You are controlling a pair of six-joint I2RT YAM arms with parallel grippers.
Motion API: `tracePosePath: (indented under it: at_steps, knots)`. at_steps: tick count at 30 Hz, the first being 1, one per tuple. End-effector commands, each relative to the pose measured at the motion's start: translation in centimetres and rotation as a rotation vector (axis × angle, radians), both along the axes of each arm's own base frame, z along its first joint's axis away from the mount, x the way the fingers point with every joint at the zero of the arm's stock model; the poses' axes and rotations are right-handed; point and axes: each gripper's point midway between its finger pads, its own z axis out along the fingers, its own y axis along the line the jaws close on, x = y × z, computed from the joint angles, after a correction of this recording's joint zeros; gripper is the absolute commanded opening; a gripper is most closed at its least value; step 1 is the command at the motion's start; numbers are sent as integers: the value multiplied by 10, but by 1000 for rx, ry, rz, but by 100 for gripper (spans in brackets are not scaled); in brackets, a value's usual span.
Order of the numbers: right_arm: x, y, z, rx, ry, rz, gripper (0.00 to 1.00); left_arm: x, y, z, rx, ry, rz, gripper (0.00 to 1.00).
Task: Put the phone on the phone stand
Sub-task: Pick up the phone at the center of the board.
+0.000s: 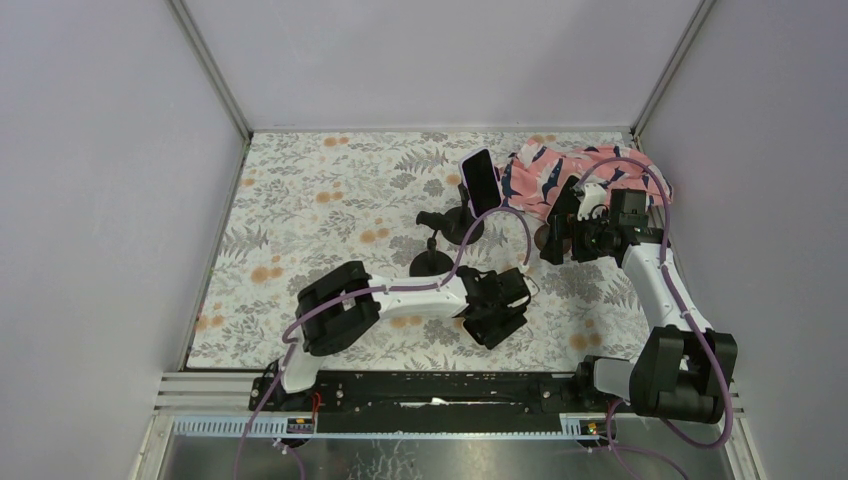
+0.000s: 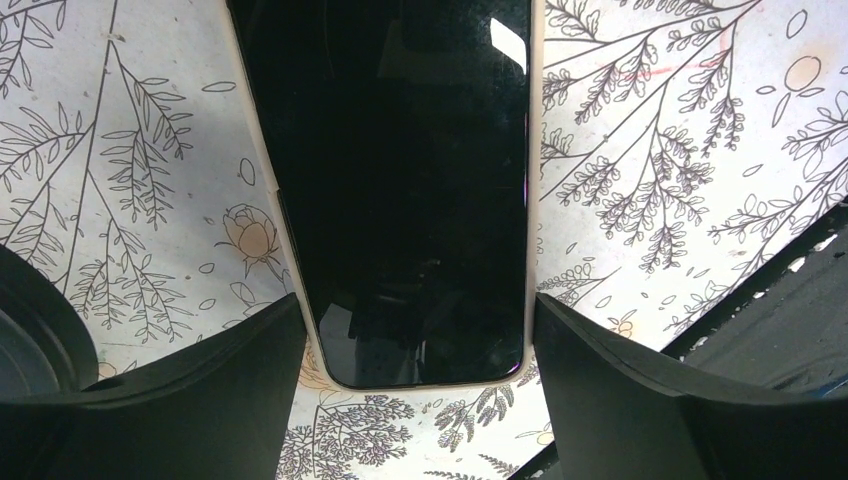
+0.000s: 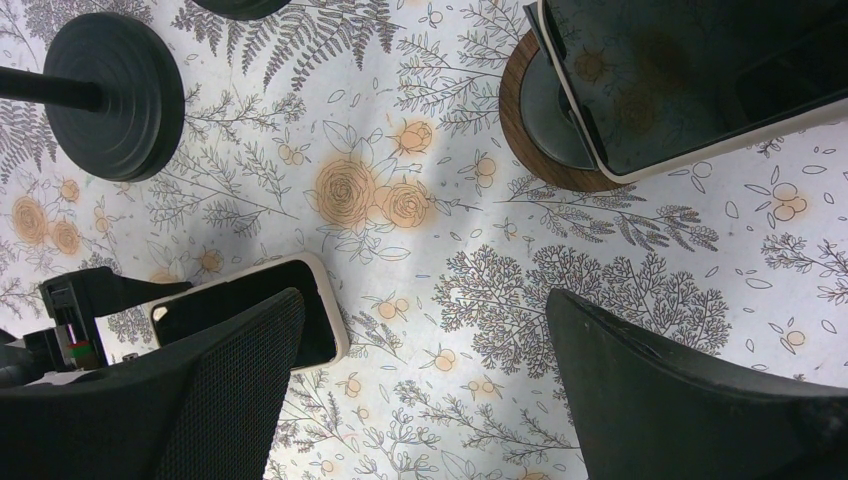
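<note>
Phone (image 2: 400, 180): black screen, cream case. Tablecloth (image 1: 300, 200): white, grey foliage, orange blooms. Cloth (image 1: 560, 175): pink, navy marks.

Legible text, labels, brands, numbers, signs: none.
- Phone (image 2: 400, 180): screen black and unlit, no characters; rim plain.
- Second phone (image 3: 700, 80): dark glass with reflections only, no lettering.
- Cloth (image 3: 450, 300): printed flowers, leaves and branches, no words.
- Fabric (image 1: 560, 175): pink, white and dark pattern; any print is too small to read.
</note>
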Motion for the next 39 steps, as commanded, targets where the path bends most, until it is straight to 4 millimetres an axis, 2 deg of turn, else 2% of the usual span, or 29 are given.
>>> tracePosePath:
  at_steps: [1, 5, 7, 14, 18, 23, 27, 39]
  knots:
    - [5, 2, 18, 14, -59, 8, 100, -40, 72, -73, 289, 216, -21, 89]
    - [5, 2, 17, 17, -57, 12, 100, -38, 75, -78, 307, 208, -18, 87]
    - [5, 2, 17, 18, -56, 13, 100, -37, 74, -78, 306, 205, -10, 75]
    - [2, 9, 16, 56, -39, 36, 100, -29, 63, -68, 242, 177, 27, 47]
    - [-2, 17, 15, 101, -14, 61, 100, -17, 50, -53, 168, 115, 65, 39]
    - [-8, 31, 11, 188, 44, 100, 100, -2, 33, -25, 44, 38, 124, 23]
    - [-13, 41, 6, 257, 103, 128, 100, 7, 24, -8, -36, -3, 166, 18]
    - [-15, 54, 3, 363, 175, 149, 100, 23, 14, 23, -194, -62, 237, 11]
